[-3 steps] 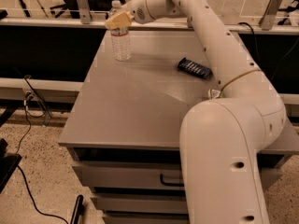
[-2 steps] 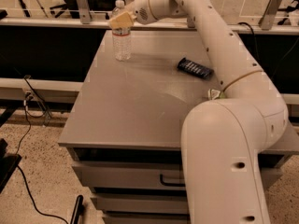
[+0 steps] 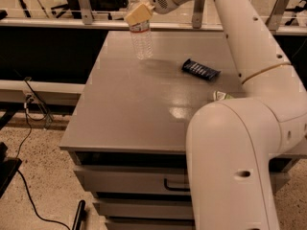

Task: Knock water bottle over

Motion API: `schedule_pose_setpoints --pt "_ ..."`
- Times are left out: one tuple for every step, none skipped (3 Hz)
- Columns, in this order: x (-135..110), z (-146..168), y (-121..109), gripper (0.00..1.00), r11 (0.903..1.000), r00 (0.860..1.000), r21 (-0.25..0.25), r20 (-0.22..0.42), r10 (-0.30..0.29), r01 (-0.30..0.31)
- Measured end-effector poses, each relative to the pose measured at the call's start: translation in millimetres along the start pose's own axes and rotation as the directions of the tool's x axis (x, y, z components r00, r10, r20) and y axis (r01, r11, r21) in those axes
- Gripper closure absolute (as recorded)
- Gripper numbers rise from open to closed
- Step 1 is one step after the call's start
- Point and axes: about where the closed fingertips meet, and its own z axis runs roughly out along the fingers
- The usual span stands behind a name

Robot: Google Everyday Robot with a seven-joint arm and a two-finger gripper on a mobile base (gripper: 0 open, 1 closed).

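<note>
Lifted slightly off the table near its far-left corner, the water bottle (image 3: 142,41) has the gripper (image 3: 138,14) right at its neck, reaching in from the right, closed on it, so letting go of it at a tilt looks likely to topple it.

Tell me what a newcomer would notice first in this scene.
The big white robot arm fills the right foreground and reaches across the grey table. Its gripper is at the upper part of the lifted water bottle near the table's far-left corner. A dark packet lies flat to the bottle's right.
</note>
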Motion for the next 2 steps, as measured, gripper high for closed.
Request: schedule_pose_setpoints --pt "3.4 -21.1 23.8 1.0 0.9931 0.987 -0.072 -0.127 -0.101 0.093" --pt "25.2 -35.3 53.4 1.0 0.9747 0.953 -0.19 -0.253 -0.165 0.118"
